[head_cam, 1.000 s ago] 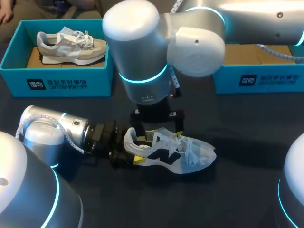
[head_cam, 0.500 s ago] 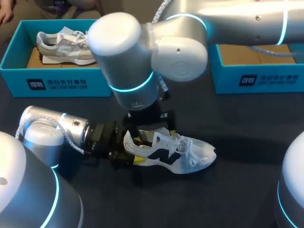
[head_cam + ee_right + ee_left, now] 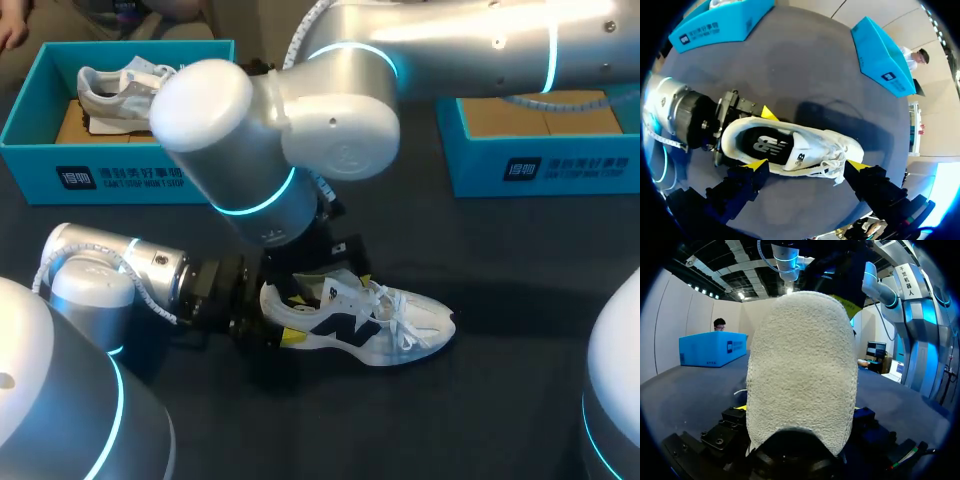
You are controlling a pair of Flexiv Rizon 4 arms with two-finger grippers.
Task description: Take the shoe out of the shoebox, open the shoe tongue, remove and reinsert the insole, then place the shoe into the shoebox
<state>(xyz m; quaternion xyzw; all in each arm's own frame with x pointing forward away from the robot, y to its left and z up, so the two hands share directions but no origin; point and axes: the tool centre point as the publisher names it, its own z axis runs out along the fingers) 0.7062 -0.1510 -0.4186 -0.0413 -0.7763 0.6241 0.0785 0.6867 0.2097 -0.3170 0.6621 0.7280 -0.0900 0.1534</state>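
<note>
A white shoe (image 3: 372, 326) with a black side logo lies on the dark table, toe pointing right. My left gripper (image 3: 290, 318) is shut on its heel, with one yellow fingertip (image 3: 768, 113) against each side. In the left wrist view the fuzzy white heel (image 3: 802, 370) sits between the fingers. My right gripper (image 3: 322, 268) hangs just above the shoe's opening. It is open (image 3: 807, 166), its tips standing wide along the shoe without touching it. The black insole (image 3: 762, 145) lies inside the shoe. The open blue shoebox (image 3: 540, 165) at the right shows only a cardboard floor.
A second blue box (image 3: 120, 170) at the back left holds a grey and white shoe (image 3: 105, 95). My right arm's big elbow (image 3: 270, 130) hangs over the table's middle. Bare table lies in front of and to the right of the shoe.
My right arm's elbow has swung left and its gripper has shifted slightly towards the heel. The shoe and the left arm have not moved.
</note>
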